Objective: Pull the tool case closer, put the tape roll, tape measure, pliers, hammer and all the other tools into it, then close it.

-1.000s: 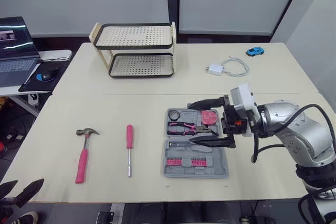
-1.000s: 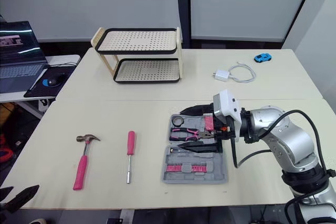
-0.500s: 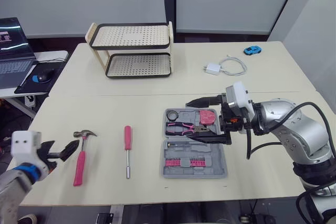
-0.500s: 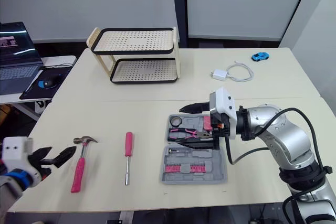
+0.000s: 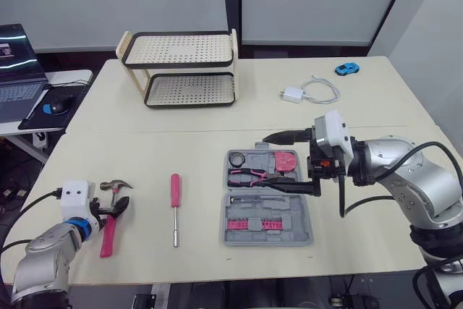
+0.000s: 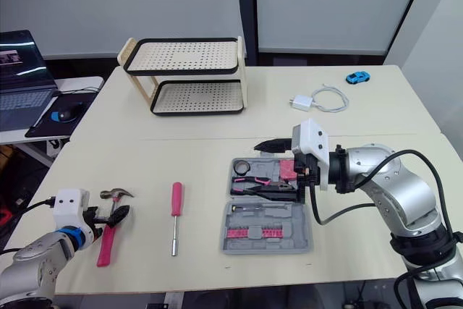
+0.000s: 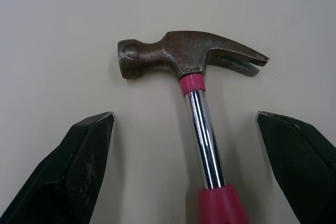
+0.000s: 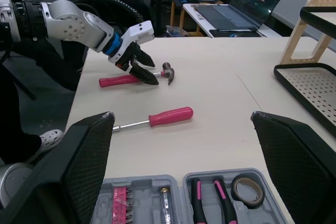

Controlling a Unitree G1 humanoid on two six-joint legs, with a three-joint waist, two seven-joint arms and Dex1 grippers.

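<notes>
On the table [image 5: 181, 150], the wide-open left tool [image 7: 185, 119] straddles the hammer [image 7: 189, 59] below its head.

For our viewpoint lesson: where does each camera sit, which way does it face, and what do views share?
Head views: on the head, facing forward and down over the table, showing the left gripper at the hammer and the right gripper over the tool case.
Left wrist view: on the left wrist, facing the hammer handle between its own fingers.
Right wrist view: on the right wrist, facing across the tool case and screwdriver toward the left gripper; own fingers show.
Shared: the hammer appears in all.
</notes>
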